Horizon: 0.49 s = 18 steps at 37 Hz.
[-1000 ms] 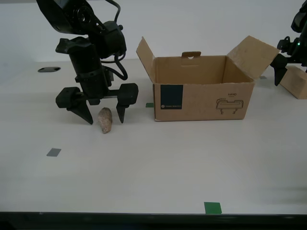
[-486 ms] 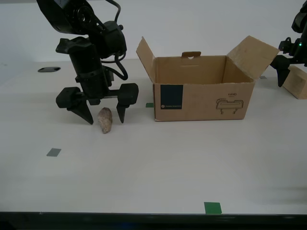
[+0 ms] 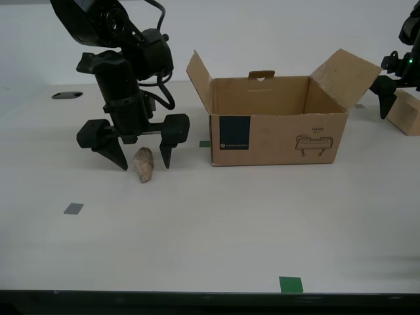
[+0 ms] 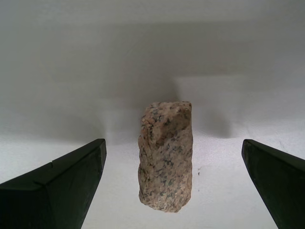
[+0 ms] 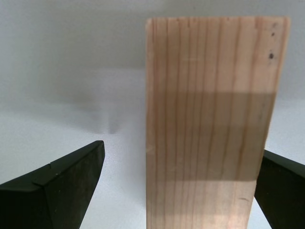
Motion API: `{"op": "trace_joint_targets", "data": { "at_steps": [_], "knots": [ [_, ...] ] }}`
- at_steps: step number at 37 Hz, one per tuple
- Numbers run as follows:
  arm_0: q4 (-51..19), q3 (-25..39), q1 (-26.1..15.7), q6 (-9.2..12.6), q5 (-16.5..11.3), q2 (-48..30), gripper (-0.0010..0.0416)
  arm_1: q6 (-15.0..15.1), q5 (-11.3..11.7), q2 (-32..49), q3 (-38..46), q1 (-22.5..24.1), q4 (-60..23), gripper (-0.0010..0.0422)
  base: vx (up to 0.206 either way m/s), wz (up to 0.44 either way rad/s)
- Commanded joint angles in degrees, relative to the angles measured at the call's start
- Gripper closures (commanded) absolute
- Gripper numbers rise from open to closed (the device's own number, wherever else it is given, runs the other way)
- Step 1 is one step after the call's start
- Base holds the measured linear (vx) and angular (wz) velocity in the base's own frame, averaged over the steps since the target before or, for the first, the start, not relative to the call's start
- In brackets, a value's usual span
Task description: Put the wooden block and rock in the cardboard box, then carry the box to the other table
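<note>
rock [image 4: 166, 155]: pinkish-beige, dark speckles | wooden block [image 5: 212, 124]: pale tan, fine straight grain lines | cardboard box [image 3: 275, 121]: brown, dark navy label, black line drawing | table [image 3: 210, 230]: off-white, small grey and green squares | grippers: black

First wrist view: my first gripper [image 5: 178, 191] spread wide, both fingers [image 5: 57, 191] dark. The wooden block [image 5: 212, 124] lies between them on white table [image 5: 71, 95], hard against one finger, well clear of the other.
</note>
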<state>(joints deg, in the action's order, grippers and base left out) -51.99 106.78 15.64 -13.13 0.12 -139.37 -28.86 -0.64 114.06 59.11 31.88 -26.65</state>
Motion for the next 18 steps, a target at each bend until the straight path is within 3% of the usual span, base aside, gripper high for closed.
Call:
{"op": "trace_joint_targets", "data": {
  "at_steps": [1,8,14,18],
  "knots": [
    [-0.09,0.02,0.00,-0.09,0.26,0.04,0.0016,-0.44,0.66,0.02,-0.04,0.07,0.20,0.0023,0.000,0.000],
    [-0.07,0.02,0.00,0.04,0.24,0.04,0.0016,-1.51,0.74,0.04,-0.11,0.07,0.26,0.0023,0.000,0.000],
    [-0.04,0.02,0.00,0.09,0.24,0.04,0.0016,-1.90,2.89,0.04,-0.11,0.07,0.44,0.0023,0.000,0.000],
    [-0.07,0.02,0.00,0.11,0.24,0.04,0.0016,-2.93,2.91,0.04,-0.13,0.07,0.44,0.0023,0.000,0.000]
  ]
}}
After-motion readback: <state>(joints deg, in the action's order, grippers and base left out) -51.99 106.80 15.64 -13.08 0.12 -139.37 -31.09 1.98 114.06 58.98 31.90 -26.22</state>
